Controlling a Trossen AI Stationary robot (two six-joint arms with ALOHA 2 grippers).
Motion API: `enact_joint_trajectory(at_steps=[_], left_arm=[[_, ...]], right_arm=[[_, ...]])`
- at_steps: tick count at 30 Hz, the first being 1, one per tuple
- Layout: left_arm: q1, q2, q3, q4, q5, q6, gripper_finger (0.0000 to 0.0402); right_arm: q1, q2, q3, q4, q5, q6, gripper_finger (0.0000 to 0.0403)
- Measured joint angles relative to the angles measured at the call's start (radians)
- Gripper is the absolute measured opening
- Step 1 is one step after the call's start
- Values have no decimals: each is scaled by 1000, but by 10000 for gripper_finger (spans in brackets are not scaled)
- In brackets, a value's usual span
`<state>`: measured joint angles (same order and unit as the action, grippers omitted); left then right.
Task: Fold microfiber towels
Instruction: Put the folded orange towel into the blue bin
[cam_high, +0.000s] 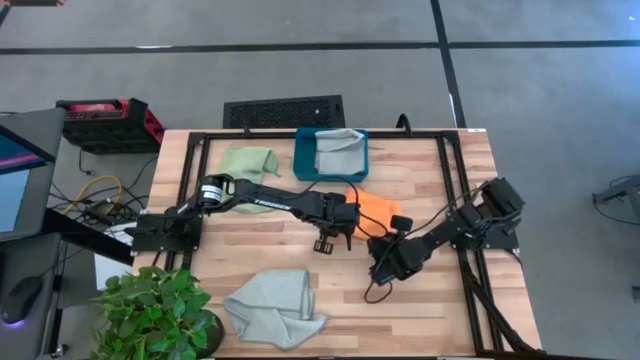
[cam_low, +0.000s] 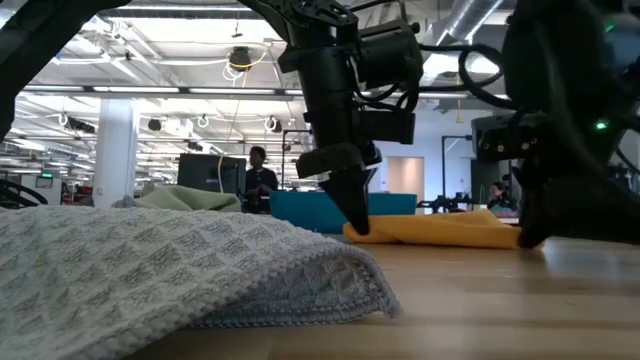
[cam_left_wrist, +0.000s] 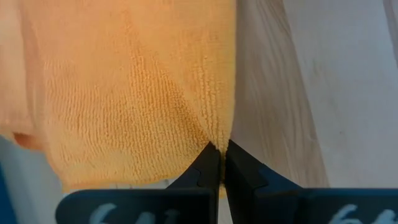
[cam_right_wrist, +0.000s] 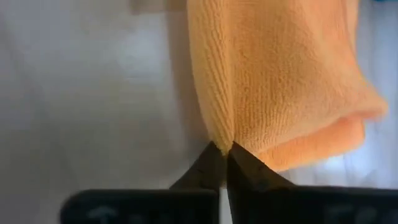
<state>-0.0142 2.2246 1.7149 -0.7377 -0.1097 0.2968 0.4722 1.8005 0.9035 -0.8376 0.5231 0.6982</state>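
orange towel (cam_high: 377, 208) pinched btwn left end effector (cam_high: 349, 235), right end effector (cam_high: 379, 237)

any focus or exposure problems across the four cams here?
Low view: grey towel up close is soft, bright ceiling lights behind leave the arms as silhouettes. Left wrist view: orange towel weave sharp, left hand fingers blurred. Right wrist view: table washed out pale. High view: evenly lit.
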Motion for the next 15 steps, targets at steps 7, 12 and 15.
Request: enact_joint_trajectory(at_steps=[7, 12, 15], left_arm=[[0, -36, 2, -63, -6, -123, 0], [-1, -99, 2, -97, -89, -174, 0], [-1, -146, 2, -122, -134, -205, 0]], right_arm=[[1, 0, 62, -72, 13, -54, 11], [0, -1, 137, -213, 80, -79, 11], [-5, -2, 189, -315, 134, -79, 9]])
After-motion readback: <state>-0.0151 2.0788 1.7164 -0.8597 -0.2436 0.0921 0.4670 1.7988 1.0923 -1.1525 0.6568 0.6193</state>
